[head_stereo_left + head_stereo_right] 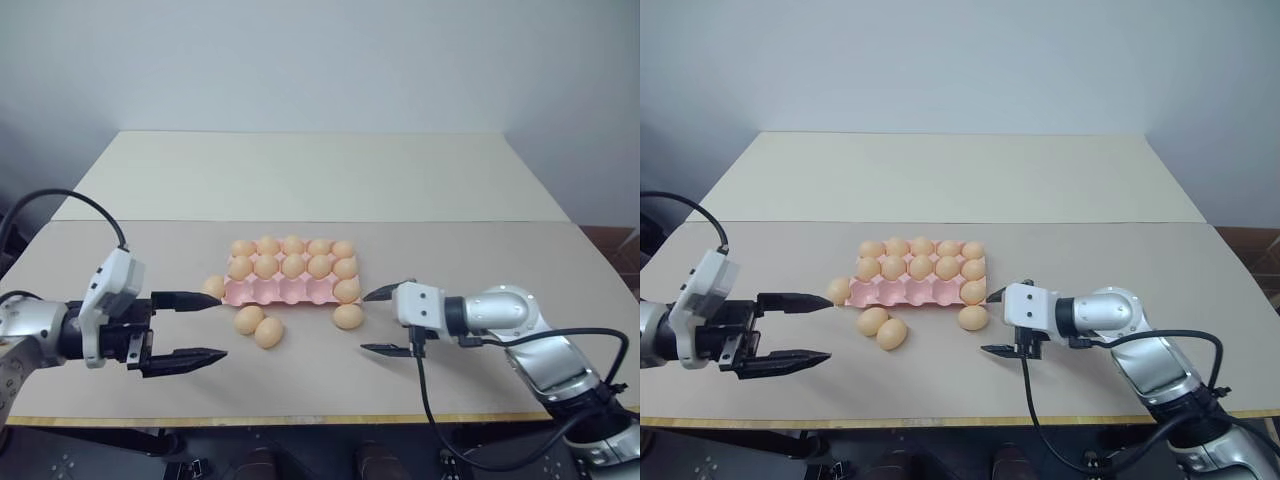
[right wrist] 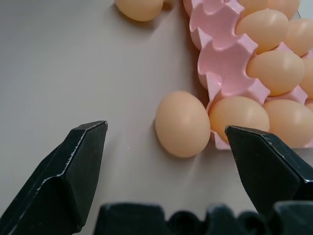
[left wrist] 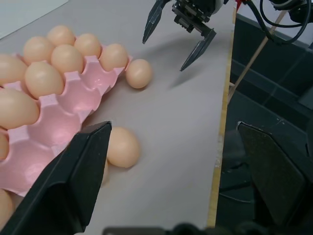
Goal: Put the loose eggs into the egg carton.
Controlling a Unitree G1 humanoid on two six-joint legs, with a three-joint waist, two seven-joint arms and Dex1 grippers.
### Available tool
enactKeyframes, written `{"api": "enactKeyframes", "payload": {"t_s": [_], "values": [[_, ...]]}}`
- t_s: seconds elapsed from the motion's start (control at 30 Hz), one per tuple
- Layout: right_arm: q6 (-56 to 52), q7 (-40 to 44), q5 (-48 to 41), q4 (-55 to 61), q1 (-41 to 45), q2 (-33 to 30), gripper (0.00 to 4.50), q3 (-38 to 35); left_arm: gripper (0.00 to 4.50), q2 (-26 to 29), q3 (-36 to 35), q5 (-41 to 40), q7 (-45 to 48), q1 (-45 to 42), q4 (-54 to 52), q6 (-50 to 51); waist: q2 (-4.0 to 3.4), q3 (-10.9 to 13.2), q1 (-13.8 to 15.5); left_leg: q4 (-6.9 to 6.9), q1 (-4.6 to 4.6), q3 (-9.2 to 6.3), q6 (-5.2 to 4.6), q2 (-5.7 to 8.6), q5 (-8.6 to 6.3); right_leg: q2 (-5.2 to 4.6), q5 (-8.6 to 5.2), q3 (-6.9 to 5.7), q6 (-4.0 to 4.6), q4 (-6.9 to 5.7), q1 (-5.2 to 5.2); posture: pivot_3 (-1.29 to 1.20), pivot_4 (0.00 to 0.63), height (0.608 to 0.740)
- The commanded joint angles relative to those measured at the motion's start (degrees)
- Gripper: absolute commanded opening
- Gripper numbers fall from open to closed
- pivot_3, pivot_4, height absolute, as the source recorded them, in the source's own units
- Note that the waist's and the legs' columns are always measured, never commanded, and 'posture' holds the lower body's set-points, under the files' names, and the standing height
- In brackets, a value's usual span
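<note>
My right hand (image 1: 386, 320) sits spread wide with nothing in it, just at 4 o'clock of one loose egg (image 1: 348, 316), which lies on the surface (image 1: 480, 250) beside the near right corner of the egg carton (image 1: 290, 291). My left hand (image 1: 203, 327) is likewise wide open and empty (its upper finger tip close to the egg (image 1: 212, 287) at the carton's 9 o'clock end). Two more loose eggs (image 1: 259, 326) lie side by side at the carton's 6 o'clock edge, whose near row has four bare cups.

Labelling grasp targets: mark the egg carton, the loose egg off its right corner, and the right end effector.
egg carton (image 1: 283, 291): left eye view, on an empty near-row cup.
loose egg (image 2: 182, 124): right wrist view, middle of its shell.
right end effector (image 1: 386, 321): left eye view, midway between the open fingertips.
</note>
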State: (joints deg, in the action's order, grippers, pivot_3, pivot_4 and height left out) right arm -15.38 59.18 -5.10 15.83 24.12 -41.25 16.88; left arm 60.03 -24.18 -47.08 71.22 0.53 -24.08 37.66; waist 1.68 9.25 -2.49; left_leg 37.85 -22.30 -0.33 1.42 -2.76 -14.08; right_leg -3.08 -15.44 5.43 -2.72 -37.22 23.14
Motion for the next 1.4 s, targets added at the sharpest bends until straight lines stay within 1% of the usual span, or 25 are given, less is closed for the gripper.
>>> {"api": "enactKeyframes", "payload": {"t_s": [0.03, 0.2, 0.37, 0.5, 0.77, 0.83, 0.9, 1.0, 1.07, 1.1, 1.13, 1.23, 1.3, 1.4], "values": [[1.10, -1.77, 3.55, -1.72, 2.23, 1.59, 4.50, 1.86, 4.47, 0.09, -0.52, 0.12, 0.91, 0.56, -0.88, -1.01, 0.00, 0.00, 0.00, 0.00, 0.00, 0.00, 0.00, 0.00, 0.00, 0.00, 0.00, 0.00, 0.00, 0.00, 0.00, 0.00, 0.150, 0.740], [2.79, -1.17, 5.92, -4.38, 3.41, 2.63, 4.50, 3.40, 4.47, 0.38, -0.96, 0.57, 1.11, 0.67, -0.38, -1.33, 0.00, 0.00, 0.09, 0.00, 0.01, 0.00, 0.00, 0.00, 0.00, 0.00, 0.00, -0.01, 0.01, -0.02, 0.00, 0.00, 0.150, 0.740], [4.08, 0.08, 6.70, -4.41, 3.33, 2.63, 4.50, 3.87, 4.47, 0.31, -1.81, 1.00, 1.18, 1.32, -0.50, -1.42, 0.00, 0.00, 0.04, 0.00, 0.01, 0.00, 0.00, 0.00, 0.00, 0.00, 0.00, -0.01, 0.00, -0.01, 0.00, 0.00, 0.150, 0.740], [4.23, 1.23, 6.30, -3.22, 2.44, 2.16, 4.50, 4.12, 4.47, 0.24, -2.71, 1.20, 1.16, 2.28, -0.77, -1.58, 0.00, 0.00, -0.02, 0.00, 0.02, 0.00, 0.00, 0.00, 0.00, 0.00, 0.00, -0.01, 0.01, -0.02, -0.01, 0.00, 0.150, 0.740], [2.32, 1.37, 7.06, -4.27, 3.39, 4.13, 4.50, 5.50, 4.47, 0.20, -3.27, 1.72, 1.06, 2.59, -0.83, -1.75, 0.00, 0.00, -0.03, 0.00, 0.02, -0.01, 0.00, 0.00, 0.00, 0.01, 0.00, -0.01, 0.01, -0.02, -0.01, 0.00, 0.150, 0.740], [1.19, 1.40, 7.30, -4.23, 3.64, 4.52, 4.10, 5.46, 4.50, 0.19, -3.52, 1.78, 1.13, 2.74, -0.89, -1.72, 0.00, 0.00, -0.04, 0.00, 0.02, -0.01, 0.00, 0.00, 0.00, 0.00, 0.00, -0.01, 0.01, -0.02, -0.01, 0.00, 0.150, 0.740], [0.76, 1.69, 8.05, -4.73, 3.99, 4.46, 3.58, 5.73, 4.50, 0.23, -3.68, 1.95, 1.17, 2.80, -0.89, -1.76, 0.00, 0.00, 0.00, 0.00, 0.02, -0.01, 0.00, 0.00, 0.00, 0.00, 0.00, -0.01, 0.01, -0.03, -0.01, 0.00, 0.150, 0.740], [0.42, 2.06, 8.34, -4.72, 4.04, 4.45, 2.47, 5.83, 4.50, 0.33, -3.89, 2.25, 1.21, 2.84, -0.79, -1.85, 0.00, 0.00, 0.00, 0.00, 0.02, -0.01, 0.00, 0.00, 0.00, 0.00, 0.00, -0.02, 0.01, -0.03, -0.01, 0.00, 0.150, 0.740], [0.49, 1.92, 8.18, -4.39, 3.84, 4.60, 1.86, 5.43, 4.50, 0.35, -3.98, 2.33, 1.24, 2.78, -0.72, -1.88, 0.00, 0.00, 0.00, 0.00, 0.02, -0.01, 0.00, 0.00, 0.00, 0.00, 0.00, -0.02, 0.01, -0.02, -0.01, 0.00, 0.150, 0.740], [0.14, 1.64, 7.82, -3.95, 3.65, 4.79, 1.67, 4.99, 4.50, 0.33, -4.09, 2.33, 1.26, 2.86, -0.77, -1.86, 0.00, 0.00, 0.00, 0.00, 0.02, -0.01, 0.00, 0.00, 0.00, 0.00, 0.00, -0.02, 0.01, -0.02, 0.00, 0.00, 0.150, 0.740], [-0.32, 1.38, 7.44, -3.42, 3.66, 4.88, 1.53, 4.43, 4.50, 0.30, -4.19, 2.39, 1.27, 2.93, -0.81, -1.91, 0.00, 0.00, 0.00, 0.00, 0.01, -0.01, 0.00, 0.00, 0.00, 0.00, 0.00, -0.01, 0.01, -0.02, -0.01, 0.00, 0.150, 0.740], [-1.38, 1.61, 5.06, -1.46, 4.48, 5.00, 1.53, 2.31, 4.50, 0.12, -4.62, 2.50, 1.13, 2.97, -0.63, -2.08, -0.01, 0.00, -0.02, 0.00, 0.02, -0.01, 0.00, 0.00, 0.00, 0.00, 0.00, -0.02, 0.01, -0.03, 0.00, 0.00, 0.150, 0.740], [-3.18, 1.35, 2.50, -0.35, 6.19, 6.15, 1.53, 0.44, 4.50, -0.53, -5.40, 1.71, 0.41, 2.15, 0.05, -2.00, -0.01, 0.00, -0.10, 0.00, 0.02, -0.01, 0.00, 0.00, 0.00, 0.00, 0.00, -0.01, 0.01, -0.03, 0.00, 0.00, 0.150, 0.740], [-5.09, -0.04, -0.11, -1.44, 9.88, 9.47, 1.53, -0.97, 4.50, -2.51, -7.13, -2.42, -2.83, -1.54, 1.44, 0.19, -0.01, 0.00, -0.19, 0.00, 0.05, -0.01, 0.00, -0.01, 0.00, 0.01, 0.01, -0.01, 0.02, -0.09, 0.00, 0.00, 0.150, 0.740]]}}
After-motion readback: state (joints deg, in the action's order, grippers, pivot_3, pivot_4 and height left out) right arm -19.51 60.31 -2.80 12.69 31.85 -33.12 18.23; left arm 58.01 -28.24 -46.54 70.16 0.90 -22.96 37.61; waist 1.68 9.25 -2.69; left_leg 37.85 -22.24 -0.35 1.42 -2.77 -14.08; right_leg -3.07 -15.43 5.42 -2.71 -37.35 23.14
